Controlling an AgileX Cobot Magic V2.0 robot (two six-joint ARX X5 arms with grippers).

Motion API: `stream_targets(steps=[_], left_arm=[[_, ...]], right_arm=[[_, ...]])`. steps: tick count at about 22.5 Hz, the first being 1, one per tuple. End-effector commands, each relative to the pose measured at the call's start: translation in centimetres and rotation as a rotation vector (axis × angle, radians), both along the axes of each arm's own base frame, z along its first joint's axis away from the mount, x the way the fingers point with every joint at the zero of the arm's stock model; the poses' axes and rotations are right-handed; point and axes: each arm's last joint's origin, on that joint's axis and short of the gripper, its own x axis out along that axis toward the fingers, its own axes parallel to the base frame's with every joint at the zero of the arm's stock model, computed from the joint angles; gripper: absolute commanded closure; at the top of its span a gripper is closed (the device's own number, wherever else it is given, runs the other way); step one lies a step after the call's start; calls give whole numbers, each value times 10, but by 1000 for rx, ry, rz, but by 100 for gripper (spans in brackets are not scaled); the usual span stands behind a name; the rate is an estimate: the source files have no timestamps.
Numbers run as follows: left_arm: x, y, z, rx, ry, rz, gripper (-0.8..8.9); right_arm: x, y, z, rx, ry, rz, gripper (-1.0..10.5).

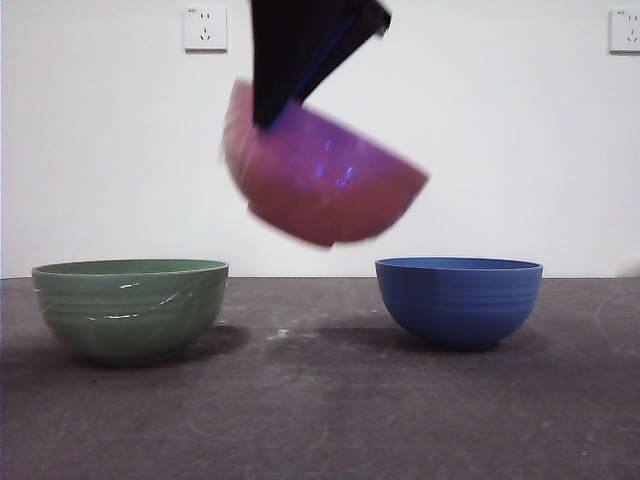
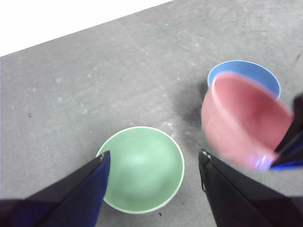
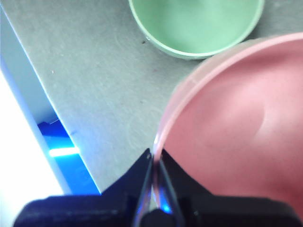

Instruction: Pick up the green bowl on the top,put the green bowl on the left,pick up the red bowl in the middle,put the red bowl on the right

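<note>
The green bowl point(image 1: 130, 308) stands upright on the table at the left; the left wrist view shows it point(image 2: 142, 168) from above, and it appears in the right wrist view point(image 3: 196, 23) too. High above the table's middle hangs the red bowl point(image 1: 315, 180), tilted and blurred. My right gripper point(image 3: 155, 163) is shut on the red bowl's rim point(image 3: 227, 137) and comes down from the top edge point(image 1: 270, 115). My left gripper point(image 2: 154, 163) is open above the green bowl, holding nothing.
A blue bowl point(image 1: 458, 312) stands upright at the right of the table, partly behind the red bowl in the left wrist view point(image 2: 246, 73). Two wall sockets point(image 1: 205, 28) sit on the white wall behind.
</note>
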Motion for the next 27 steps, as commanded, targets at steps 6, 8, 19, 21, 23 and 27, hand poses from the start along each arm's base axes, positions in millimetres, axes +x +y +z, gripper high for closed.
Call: stream_targets(steps=[6, 8, 19, 21, 23, 27], left_arm=[[1, 0, 1, 0, -12, -7, 499], [1, 0, 1, 0, -12, -7, 499], [4, 0, 8, 1, -105, 32, 652], [4, 1, 7, 29, -108, 20, 823], [4, 5, 1, 42, -45, 32, 822], [-13, 23, -22, -30, 17, 54, 823]], right_arm=[[12, 22, -79, -148, 112, -21, 956], [14, 25, -88, -165, 126, -20, 863], [32, -63, 53, 344, -274, -223, 947], [31, -99, 77, 397, -350, -309, 963], [22, -134, 86, 455, -439, -390, 963], [-10, -191, 47, 584, -593, -602, 963]])
